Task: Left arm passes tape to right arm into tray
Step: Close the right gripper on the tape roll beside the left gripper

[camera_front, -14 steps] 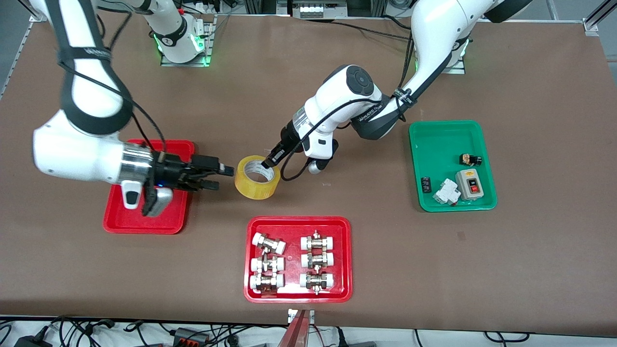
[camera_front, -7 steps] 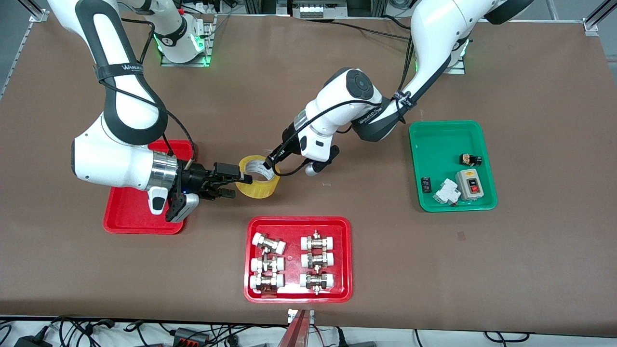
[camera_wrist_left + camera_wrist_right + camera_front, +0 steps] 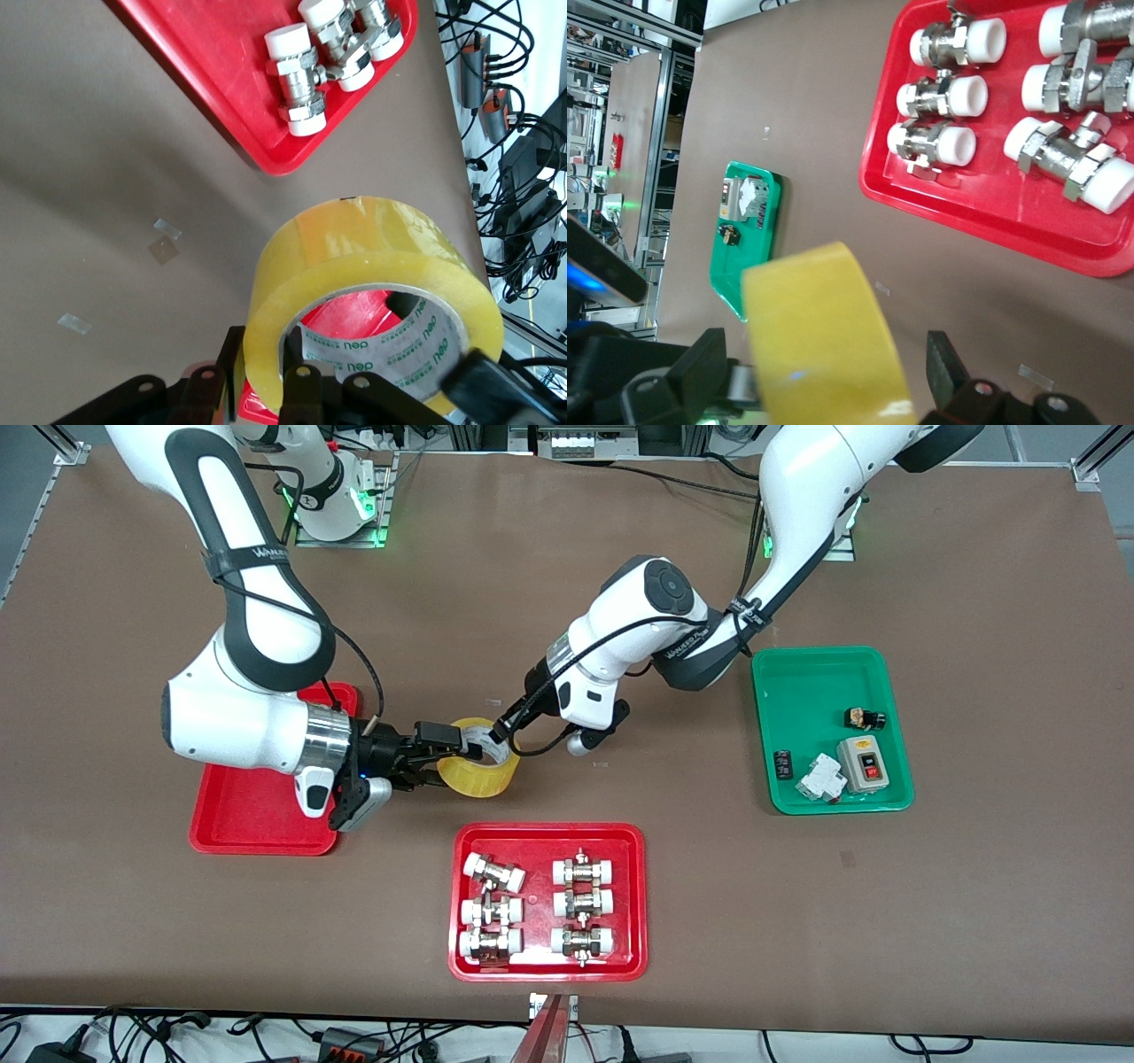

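Observation:
The yellowish tape roll [image 3: 485,772] is held on edge well above the table, between the plain red tray [image 3: 239,819] and the fitting tray. My left gripper [image 3: 498,732] is shut on the roll's wall, with one finger outside [image 3: 223,363] and one inside the white core [image 3: 306,381]; the tape fills the lower middle of the left wrist view [image 3: 372,257]. My right gripper [image 3: 447,760] reaches in from the plain red tray's end. Its black fingers [image 3: 700,365] stand wide open on either side of the tape [image 3: 824,345], with gaps on both sides.
A red tray with white-capped metal fittings [image 3: 547,834] lies nearer the front camera than the tape; it also shows in both wrist views [image 3: 221,97] [image 3: 966,212]. A green tray [image 3: 797,691] with small electrical parts lies toward the left arm's end.
My right arm has swung from over the plain red tray toward the tape, and its open fingers now straddle the roll. The left gripper has held the tape nearly still.

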### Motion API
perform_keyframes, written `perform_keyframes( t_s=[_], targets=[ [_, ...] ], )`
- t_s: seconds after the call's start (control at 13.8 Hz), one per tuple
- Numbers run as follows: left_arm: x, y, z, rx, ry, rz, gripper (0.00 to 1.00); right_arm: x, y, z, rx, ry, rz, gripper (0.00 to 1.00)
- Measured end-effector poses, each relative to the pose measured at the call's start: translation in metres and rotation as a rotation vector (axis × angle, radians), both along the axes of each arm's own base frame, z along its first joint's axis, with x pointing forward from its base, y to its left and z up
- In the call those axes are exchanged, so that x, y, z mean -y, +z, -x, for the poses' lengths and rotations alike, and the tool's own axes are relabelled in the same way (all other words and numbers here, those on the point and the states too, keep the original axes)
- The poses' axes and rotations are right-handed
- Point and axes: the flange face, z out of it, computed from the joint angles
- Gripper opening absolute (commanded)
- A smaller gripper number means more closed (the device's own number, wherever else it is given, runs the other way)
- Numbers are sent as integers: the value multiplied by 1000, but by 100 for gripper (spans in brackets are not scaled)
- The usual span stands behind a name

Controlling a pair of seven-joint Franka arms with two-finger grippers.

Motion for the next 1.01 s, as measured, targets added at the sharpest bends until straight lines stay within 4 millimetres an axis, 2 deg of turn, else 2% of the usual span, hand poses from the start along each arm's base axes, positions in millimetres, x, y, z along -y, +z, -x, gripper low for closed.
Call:
perform_keyframes(
  t_s=[0.14, 0.22, 0.29, 0.36, 0.43, 0.65, 0.72, 0.79, 1.01],
  targets=[
    [-5, 0, -4, 3, 3, -2, 0, 0, -2, -1, 0, -4, -4, 53],
    [-5, -1, -5, 4, 3, -2, 0, -2, 1, -2, 4, -2, -8, 36],
    [-6, 0, -6, 7, 3, -2, 0, -2, 3, -2, 7, -2, -9, 14],
    [-6, 1, -6, 9, 4, 0, 0, -3, 4, -2, 10, 1, -11, 0],
    [-6, 2, -7, 11, 6, 2, 0, -3, 5, -3, 14, 2, -12, 0],
    [-8, 5, -9, 18, 11, 9, 26, -3, 10, -5, 31, 7, -15, 0],
    [-8, 6, -10, 19, 12, 10, 91, -3, 11, -5, 33, 7, -16, 0],
    [-8, 7, -11, 20, 14, 12, 100, -2, 11, -6, 35, 4, -15, 0],
    [-12, 14, -17, 32, 25, 21, 100, 4, 11, -8, 37, -5, -12, 0]
  ],
)
